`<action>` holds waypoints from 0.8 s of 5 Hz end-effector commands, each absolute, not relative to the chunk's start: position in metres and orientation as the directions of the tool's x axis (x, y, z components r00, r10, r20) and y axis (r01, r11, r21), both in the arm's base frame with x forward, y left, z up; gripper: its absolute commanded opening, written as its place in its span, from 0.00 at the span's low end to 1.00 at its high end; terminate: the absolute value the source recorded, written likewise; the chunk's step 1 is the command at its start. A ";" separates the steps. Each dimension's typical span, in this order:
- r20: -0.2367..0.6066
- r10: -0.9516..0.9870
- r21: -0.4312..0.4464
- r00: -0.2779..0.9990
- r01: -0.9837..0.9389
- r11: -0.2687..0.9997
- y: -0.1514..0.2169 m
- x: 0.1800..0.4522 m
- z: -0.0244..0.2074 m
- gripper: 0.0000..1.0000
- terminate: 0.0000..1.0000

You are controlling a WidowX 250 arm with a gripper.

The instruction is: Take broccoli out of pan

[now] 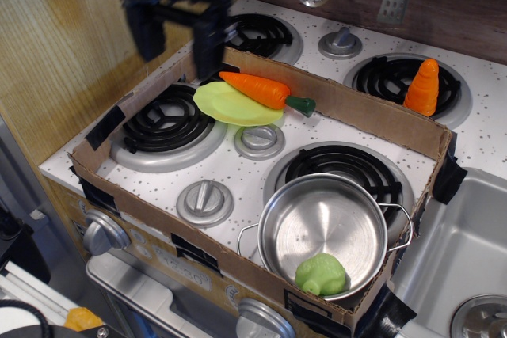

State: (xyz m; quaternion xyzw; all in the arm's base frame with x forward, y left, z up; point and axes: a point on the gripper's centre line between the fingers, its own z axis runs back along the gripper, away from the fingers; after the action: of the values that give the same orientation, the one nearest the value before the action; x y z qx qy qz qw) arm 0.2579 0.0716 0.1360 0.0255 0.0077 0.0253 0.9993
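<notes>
The broccoli lies inside the pan, against its near wall. The pan sits in a cardboard tray on the counter. Farther back, a carrot rests on a plate. The gripper hangs blurred at rear left, fingers spread, empty.

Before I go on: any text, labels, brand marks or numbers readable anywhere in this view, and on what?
None can be read.
The oven front panel below the cardboard box shows faint marks, too small and blurred to read.
The pan, broccoli, carrot, plate, stove knobs and the blurred gripper carry no visible writing.
</notes>
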 end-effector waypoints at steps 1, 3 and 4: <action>0.119 0.203 0.067 0.972 -0.212 0.975 -0.004 0.247 0.148 1.00 0.00; 0.122 0.319 -0.038 0.940 -0.317 0.948 -0.047 0.240 0.118 1.00 0.00; 0.129 0.324 -0.081 0.937 -0.316 0.945 -0.054 0.238 0.103 1.00 0.00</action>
State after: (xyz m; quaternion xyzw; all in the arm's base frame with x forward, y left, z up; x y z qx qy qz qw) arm 0.2285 -0.0533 0.0923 -0.0281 -0.0556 0.1632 0.9846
